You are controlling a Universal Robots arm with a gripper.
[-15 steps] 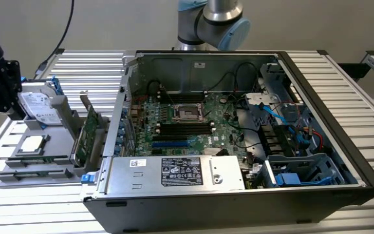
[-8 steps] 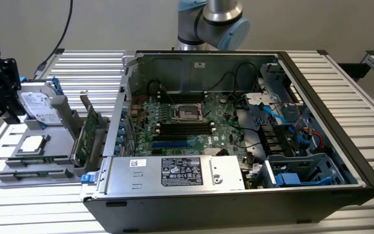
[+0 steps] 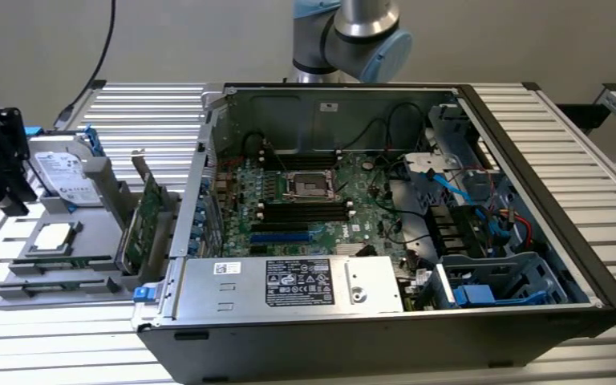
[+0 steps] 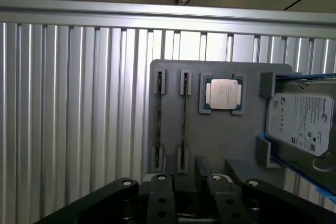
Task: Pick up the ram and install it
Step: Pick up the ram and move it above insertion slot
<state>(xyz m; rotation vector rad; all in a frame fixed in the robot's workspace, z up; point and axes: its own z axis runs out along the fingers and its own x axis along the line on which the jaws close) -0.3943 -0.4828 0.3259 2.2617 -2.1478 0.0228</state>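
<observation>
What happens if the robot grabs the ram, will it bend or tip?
Probably stiff: the ram is a thin, straight board standing on edge in the holder. Likely light, being so slim. Out of its slots it would probably tip, since that edge is very narrow.

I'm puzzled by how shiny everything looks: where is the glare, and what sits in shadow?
Exterior view: the ribbed table glares white at that view's left; the computer case is dim inside. Wrist view: the table's ribs gleam in stripes, the processor shines, the fingers sit dark in shadow.
</observation>
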